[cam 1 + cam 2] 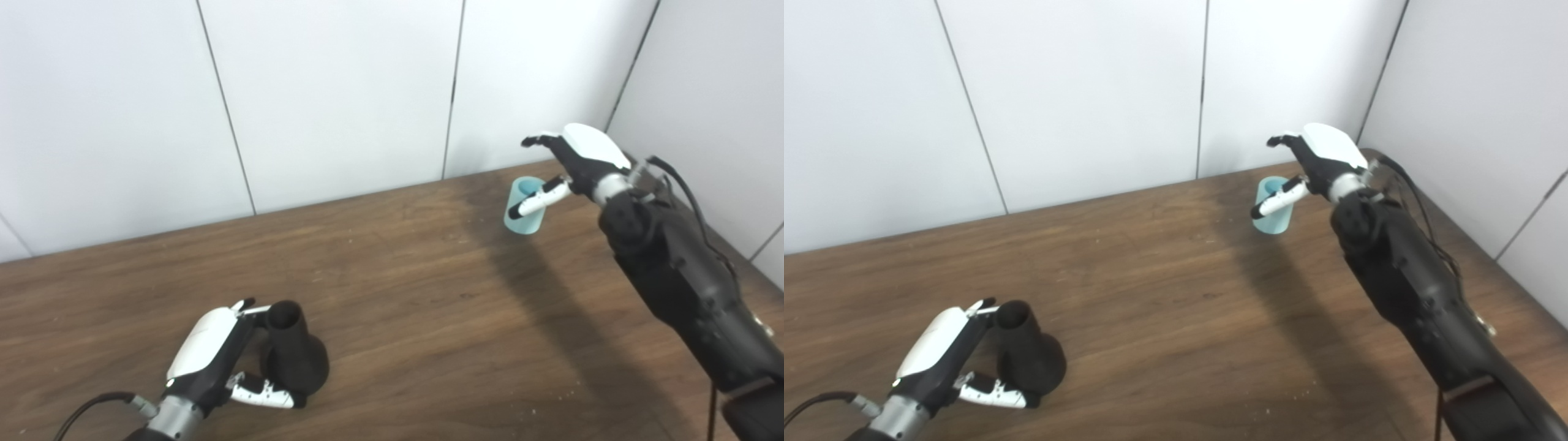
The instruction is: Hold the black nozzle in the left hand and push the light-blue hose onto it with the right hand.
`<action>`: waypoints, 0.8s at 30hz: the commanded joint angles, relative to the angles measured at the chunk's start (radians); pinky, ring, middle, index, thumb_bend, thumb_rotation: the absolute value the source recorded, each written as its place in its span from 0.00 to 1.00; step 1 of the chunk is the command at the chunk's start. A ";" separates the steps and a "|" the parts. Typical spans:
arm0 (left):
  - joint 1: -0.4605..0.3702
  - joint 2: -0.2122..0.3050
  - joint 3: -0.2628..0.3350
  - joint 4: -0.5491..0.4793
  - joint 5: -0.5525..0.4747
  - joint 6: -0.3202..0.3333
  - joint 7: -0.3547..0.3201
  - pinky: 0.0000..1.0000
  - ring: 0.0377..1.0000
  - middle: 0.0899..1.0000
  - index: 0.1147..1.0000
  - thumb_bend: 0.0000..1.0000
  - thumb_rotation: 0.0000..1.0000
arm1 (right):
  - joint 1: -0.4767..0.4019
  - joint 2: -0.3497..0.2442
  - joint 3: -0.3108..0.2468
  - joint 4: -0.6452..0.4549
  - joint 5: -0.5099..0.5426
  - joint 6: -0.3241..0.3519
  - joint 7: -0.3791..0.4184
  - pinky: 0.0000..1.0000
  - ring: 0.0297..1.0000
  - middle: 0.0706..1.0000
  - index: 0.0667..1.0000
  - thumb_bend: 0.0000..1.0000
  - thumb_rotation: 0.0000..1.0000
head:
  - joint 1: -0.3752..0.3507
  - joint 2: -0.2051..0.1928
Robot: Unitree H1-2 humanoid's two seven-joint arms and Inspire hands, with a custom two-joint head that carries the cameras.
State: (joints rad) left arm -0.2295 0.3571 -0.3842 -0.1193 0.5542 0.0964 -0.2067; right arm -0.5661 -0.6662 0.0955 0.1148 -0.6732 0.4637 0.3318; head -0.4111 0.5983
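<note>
Evidently, the black nozzle (293, 354) is a rigid moulded piece, standing upright on the tabletop (429, 306) on its flared base with its narrow open neck uppermost. It is judged light and stiff, with a matt surface that should not slip readily; the narrow neck is the part the hose must slide over, so hold is better taken lower down, around the flared base. The light-blue hose (525, 206) is seen as a short, thick-walled tube standing on end, probably light and slightly yielding, so that it could tip if nudged; it is best taken around its side wall, with the open mouth left free.

The nozzle is found within the left robot hand (211, 355), between its fingers and thumb. The fingers are curled around the neck and the thumb is laid along the base, but a firm clasp cannot be confirmed, and the nozzle is not lifted.

The hose is located just beside the right robot hand (572, 160). That hand is spread open, with the thumb crossing in front of the tube wall, and nothing is held.

The two parts are well apart.
</note>
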 commanded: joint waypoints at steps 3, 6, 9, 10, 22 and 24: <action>0.044 0.038 -0.009 0.036 0.003 0.025 -0.071 0.94 0.62 0.45 0.42 0.52 0.00 | -0.085 -0.019 -0.005 0.038 -0.080 0.006 0.052 0.81 0.91 0.90 0.83 1.00 0.26 | -0.014 -0.002; 0.047 0.039 -0.010 0.031 0.005 0.027 -0.074 0.94 0.62 0.45 0.42 0.52 0.00 | -0.111 -0.012 0.011 0.086 -0.107 0.006 0.064 0.76 0.88 0.90 0.83 0.99 0.21 | -0.018 -0.002; 0.048 0.043 -0.010 0.030 0.008 0.029 -0.076 0.94 0.62 0.45 0.42 0.52 0.00 | -0.139 -0.012 0.036 0.139 -0.112 0.005 0.069 0.74 0.87 0.89 0.84 0.99 0.20 | -0.018 -0.002; 0.048 0.043 -0.010 0.030 0.008 0.029 -0.076 0.94 0.62 0.45 0.42 0.52 0.00 | -0.150 -0.012 0.047 0.159 -0.110 0.004 0.067 0.73 0.86 0.89 0.84 0.98 0.19 | -0.017 -0.001; 0.056 0.041 -0.009 0.023 0.010 0.037 -0.074 0.94 0.62 0.45 0.42 0.52 0.00 | -0.219 0.000 0.140 0.315 -0.111 0.003 0.073 0.56 0.65 0.77 0.78 0.91 0.04 | -0.009 0.003; 0.059 0.040 -0.010 0.024 0.011 0.037 -0.072 0.94 0.62 0.45 0.42 0.52 0.00 | -0.216 0.004 0.145 0.328 -0.101 -0.001 0.060 0.56 0.65 0.78 0.78 0.90 0.03 | -0.005 0.003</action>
State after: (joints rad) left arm -0.2251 0.3638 -0.3796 -0.1247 0.5474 0.0963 -0.2135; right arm -0.7294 -0.6424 0.2474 0.4490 -0.7715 0.4643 0.4225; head -0.4158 0.5998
